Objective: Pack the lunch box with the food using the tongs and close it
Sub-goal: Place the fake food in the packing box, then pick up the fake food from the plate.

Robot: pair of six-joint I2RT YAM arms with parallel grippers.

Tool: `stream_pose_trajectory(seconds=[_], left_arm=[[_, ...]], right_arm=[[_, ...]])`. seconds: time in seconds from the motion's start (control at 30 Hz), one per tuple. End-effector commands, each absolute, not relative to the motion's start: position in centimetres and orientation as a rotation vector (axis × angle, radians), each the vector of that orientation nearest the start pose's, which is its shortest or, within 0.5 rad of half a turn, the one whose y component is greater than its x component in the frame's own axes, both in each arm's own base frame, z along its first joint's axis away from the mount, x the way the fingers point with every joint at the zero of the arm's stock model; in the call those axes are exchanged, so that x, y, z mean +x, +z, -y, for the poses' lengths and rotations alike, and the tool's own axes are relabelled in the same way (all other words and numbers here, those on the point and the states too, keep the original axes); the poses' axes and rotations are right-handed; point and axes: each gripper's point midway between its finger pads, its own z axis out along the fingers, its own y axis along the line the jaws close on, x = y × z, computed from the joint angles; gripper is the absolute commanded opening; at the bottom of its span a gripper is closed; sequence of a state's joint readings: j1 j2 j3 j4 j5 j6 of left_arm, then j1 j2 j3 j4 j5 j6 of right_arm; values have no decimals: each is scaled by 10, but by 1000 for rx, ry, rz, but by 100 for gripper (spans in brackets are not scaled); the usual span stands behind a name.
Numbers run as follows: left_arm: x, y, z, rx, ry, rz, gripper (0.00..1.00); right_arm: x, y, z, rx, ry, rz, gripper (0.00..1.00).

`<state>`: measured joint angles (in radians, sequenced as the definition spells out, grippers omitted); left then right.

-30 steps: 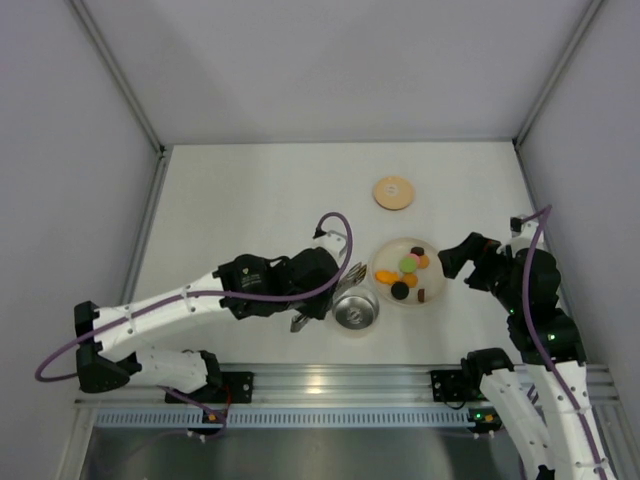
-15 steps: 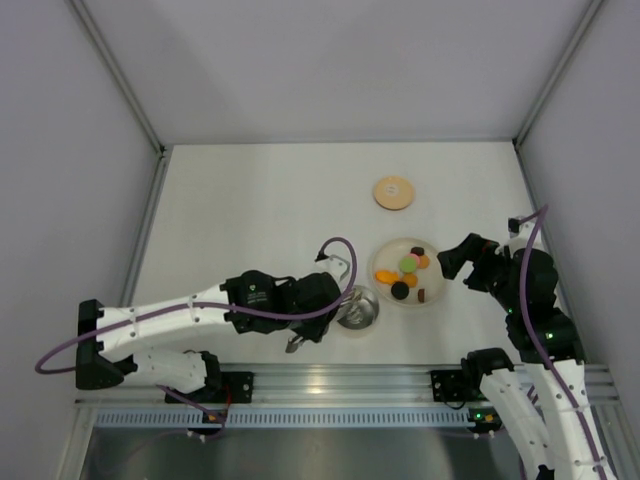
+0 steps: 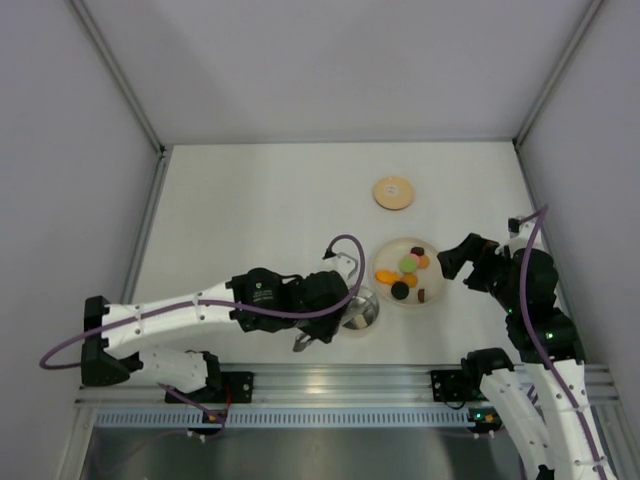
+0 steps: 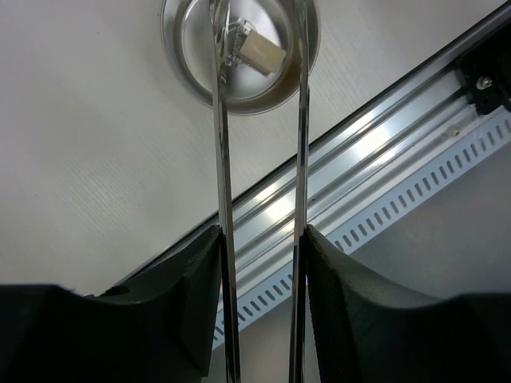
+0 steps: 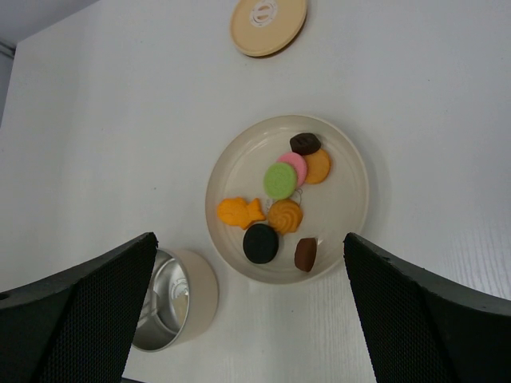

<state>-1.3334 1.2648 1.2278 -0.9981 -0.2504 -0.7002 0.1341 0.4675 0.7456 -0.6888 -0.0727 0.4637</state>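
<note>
**Tongs poised at the open lunch box**

The left jaws grasp the tongs [image 4: 222,159] by both thin arms, tips spread over the lunch box [image 4: 177,48], which holds one pale piece [image 4: 259,54]. The right jaws stand released and empty, near the plate [image 5: 355,199] of food [image 5: 279,180]. The tongs look stiff, springy and slick, and are best squeezed mid-length. The lid [image 5: 267,24] lies farther back.

The open steel lunch box [image 5: 168,307] holds one pale piece [image 4: 259,54], the tongs [image 4: 221,159] poised tips-first over it, the food [image 5: 280,180] just right, the wooden lid [image 3: 393,192] farther off.
</note>
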Motion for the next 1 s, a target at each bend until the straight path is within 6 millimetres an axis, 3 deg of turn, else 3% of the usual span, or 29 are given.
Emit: stream_pose_trajectory(seconds=[0.0,0.23,0.27,0.3,0.37,0.43,0.53,0.67,0.83,0.97], left_arm=[[93,220,301,707,-533,-2424,48],[119,245,343,707,-497,-2329,50],[124,236,351,714,-449,-2335,51],[130,246,358,694,-452,-2310,52],[144,233,367,687,-353,-2310,52],[155,234,380,676,-355,-2301,52],[172,211,397,688,-323,-2331,52],[192,190,406,671,-307,-2359,52],[207,167,414,690,-288,-2379,56],[209,160,420,709,-301,-2380,57]], right_arm=[[215,229,-57,288,449,-1964,99],[215,233,-57,285,446,-1959,100],[215,232,-57,284,445,-1961,99],[214,233,-57,282,444,-1961,99],[213,237,-56,277,438,-1956,99],[212,238,-55,279,434,-1959,99],[210,242,-55,271,431,-1957,99],[207,246,-53,267,422,-1951,100],[206,245,-53,264,419,-1953,100],[206,245,-52,262,415,-1955,100]])
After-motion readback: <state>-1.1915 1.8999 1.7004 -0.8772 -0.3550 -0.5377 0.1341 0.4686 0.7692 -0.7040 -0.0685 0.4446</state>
